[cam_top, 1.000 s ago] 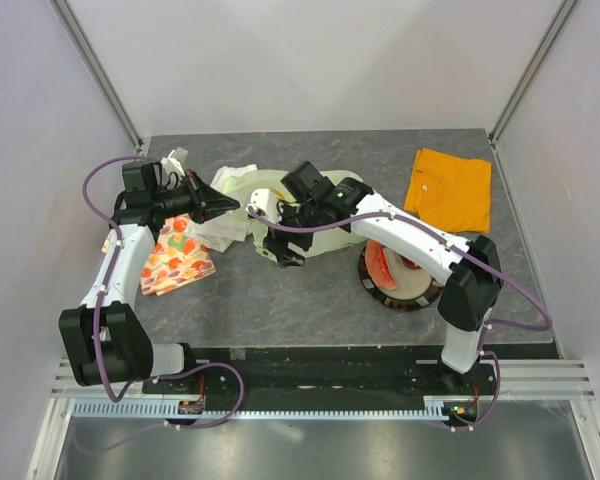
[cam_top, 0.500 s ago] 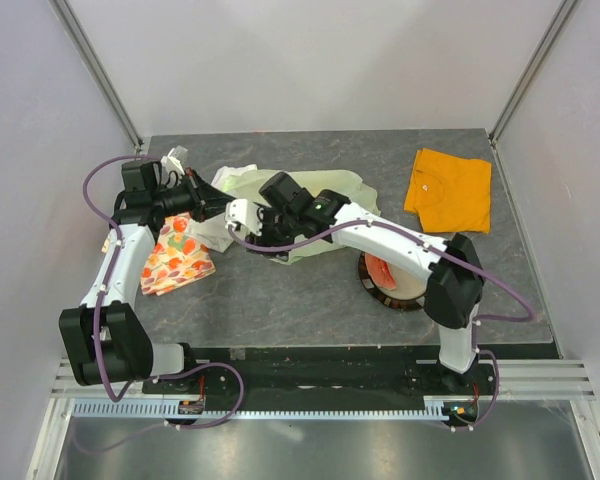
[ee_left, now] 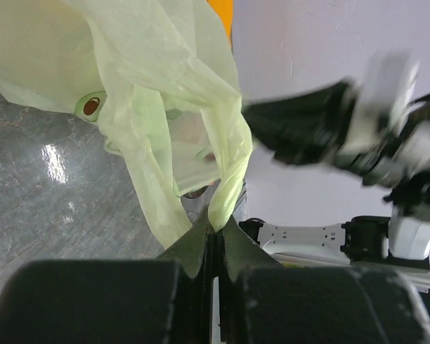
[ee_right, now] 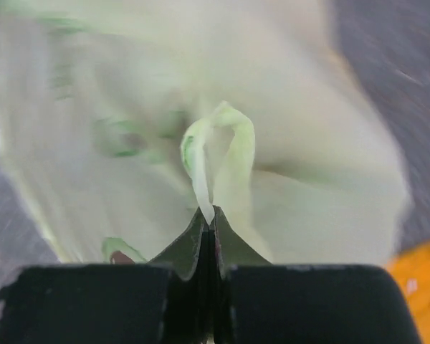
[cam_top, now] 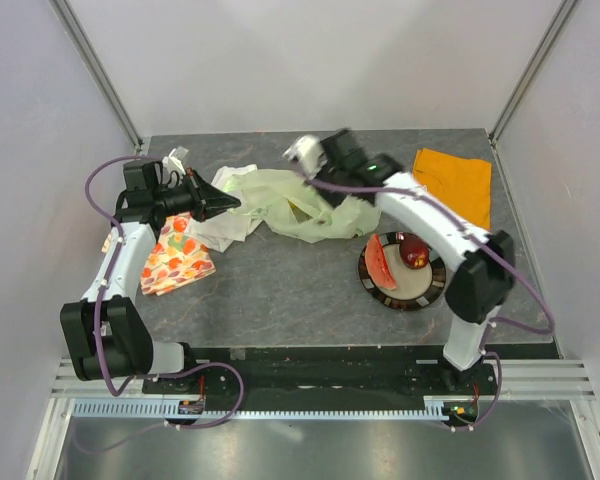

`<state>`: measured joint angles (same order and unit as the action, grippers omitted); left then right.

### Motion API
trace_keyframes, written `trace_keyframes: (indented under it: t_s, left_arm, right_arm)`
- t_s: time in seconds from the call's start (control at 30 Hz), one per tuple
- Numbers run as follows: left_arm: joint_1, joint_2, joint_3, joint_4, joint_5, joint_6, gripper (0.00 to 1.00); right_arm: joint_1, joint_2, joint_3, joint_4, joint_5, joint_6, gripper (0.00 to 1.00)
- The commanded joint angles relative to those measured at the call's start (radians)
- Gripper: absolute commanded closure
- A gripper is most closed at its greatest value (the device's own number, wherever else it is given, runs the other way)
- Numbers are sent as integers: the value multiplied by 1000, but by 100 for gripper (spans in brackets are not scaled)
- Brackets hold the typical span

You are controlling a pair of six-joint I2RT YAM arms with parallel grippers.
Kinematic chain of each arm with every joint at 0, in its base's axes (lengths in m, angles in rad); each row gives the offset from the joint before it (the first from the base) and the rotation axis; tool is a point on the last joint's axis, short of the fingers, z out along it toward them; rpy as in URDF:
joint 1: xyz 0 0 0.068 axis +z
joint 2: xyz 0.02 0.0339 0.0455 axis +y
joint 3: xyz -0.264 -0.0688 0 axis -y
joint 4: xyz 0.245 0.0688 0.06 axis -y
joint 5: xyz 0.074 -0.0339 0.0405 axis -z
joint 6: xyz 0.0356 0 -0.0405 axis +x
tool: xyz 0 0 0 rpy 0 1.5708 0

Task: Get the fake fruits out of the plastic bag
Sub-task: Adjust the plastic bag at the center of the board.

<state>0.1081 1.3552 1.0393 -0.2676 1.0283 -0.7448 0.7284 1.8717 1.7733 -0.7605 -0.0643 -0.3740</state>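
The pale green plastic bag (cam_top: pixel 298 207) lies stretched across the middle of the table between both grippers. My left gripper (cam_top: pixel 227 203) is shut on one twisted handle loop (ee_left: pixel 226 192) at the bag's left end. Above the bag's back right part, my right gripper (cam_top: pixel 317 178) is shut on a thin fold of the film (ee_right: pixel 204 188). Two fake fruits rest on a round plate (cam_top: pixel 420 292): a red slice (cam_top: pixel 380 258) and a red piece (cam_top: pixel 413 250). The crumpled film partly hides a yellow item inside the bag (ee_left: pixel 158 79).
An orange cloth (cam_top: pixel 452 186) lies at the back right, its corner (ee_right: pixel 424 287) also in the right wrist view. A fruit-printed cloth (cam_top: pixel 177 258) lies under the left arm, and a white cloth (cam_top: pixel 225 228) sits beside the left gripper. The right arm (ee_left: pixel 322 132) appears blurred.
My right gripper closed on the bag and swung back and to the right, pulling the film out long. The plate with the red slice and red piece is now uncovered. The left gripper held still.
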Motion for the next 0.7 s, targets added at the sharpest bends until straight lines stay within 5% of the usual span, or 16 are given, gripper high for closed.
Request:
trace_keyframes:
  t_s: [0.0, 0.2, 0.27, 0.3, 0.43, 0.53, 0.67]
  left_arm:
    - [5, -10, -22, 34, 33, -36, 98]
    - [5, -39, -56, 50, 42, -45, 98]
    - [2, -38, -50, 68, 55, -60, 98]
    - [4, -38, -44, 73, 64, -64, 98]
    - [-18, -31, -35, 82, 75, -70, 98]
    - [-37, -33, -30, 100, 99, -77, 98]
    - [-56, -44, -22, 111, 134, -73, 98]
  right_arm:
    - [-219, -263, -61, 44, 199, 332, 100]
    - [-302, -440, -216, -146, 298, 521, 95]
    - [-302, -456, -213, -134, 178, 440, 75]
    - [-302, -459, -192, -117, 126, 404, 55]
    - [-299, -346, 76, -105, -238, 241, 22]
    - [-270, -246, 236, -109, -365, 212, 16]
    - [-170, -177, 242, -76, -302, 117, 17]
